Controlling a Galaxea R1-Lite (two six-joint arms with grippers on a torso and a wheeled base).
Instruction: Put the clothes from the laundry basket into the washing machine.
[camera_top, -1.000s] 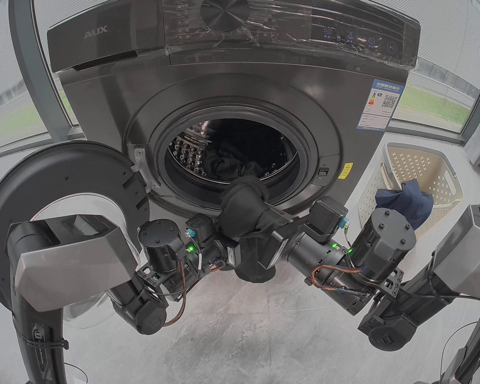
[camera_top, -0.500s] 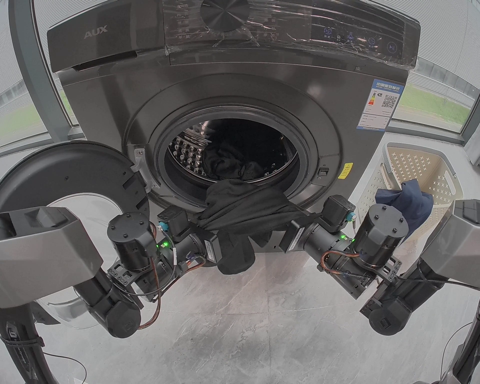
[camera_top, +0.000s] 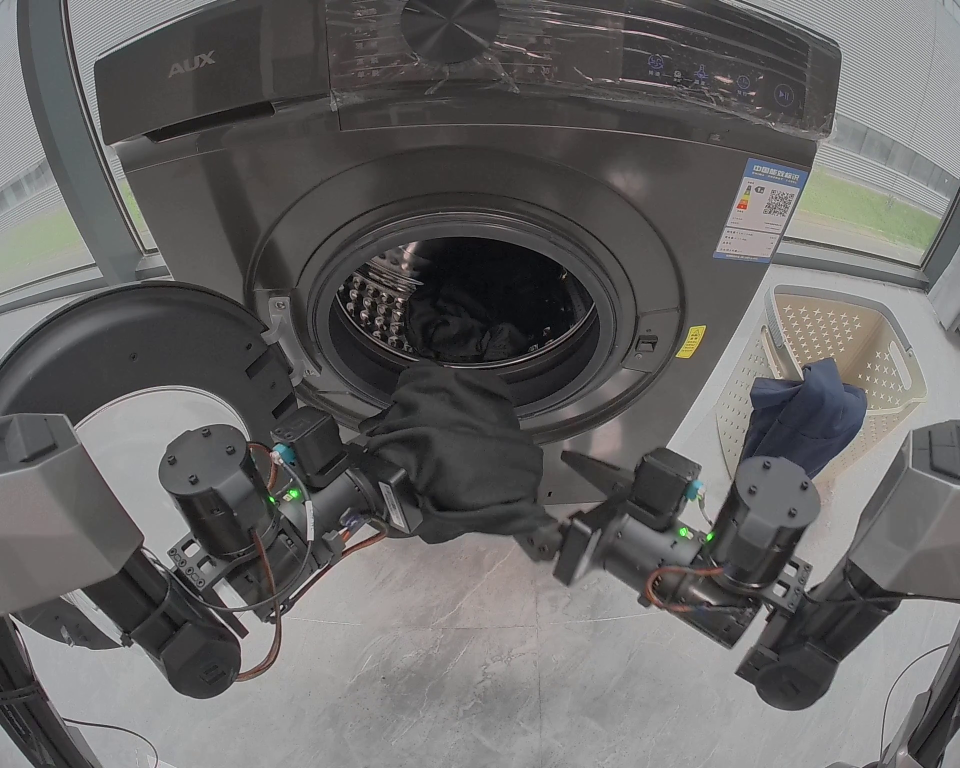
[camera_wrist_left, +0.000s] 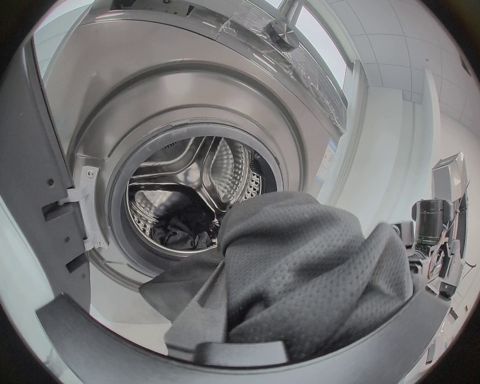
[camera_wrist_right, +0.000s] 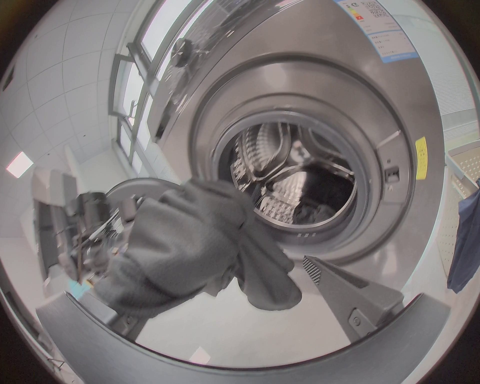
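now, r gripper (camera_top: 562, 505): lets go, jaws wide, pulls back.
l gripper (camera_wrist_left: 220, 330): alone clamps blk garment (camera_top: 455, 450) at washer (camera_top: 640, 230) lip.
next: push it in.

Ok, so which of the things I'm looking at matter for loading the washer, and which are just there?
For the job: black garment, washing machine, open door, clothes in the drum, laundry basket, navy garment in it.
Just there: label sticker, yellow sticker, windows behind.
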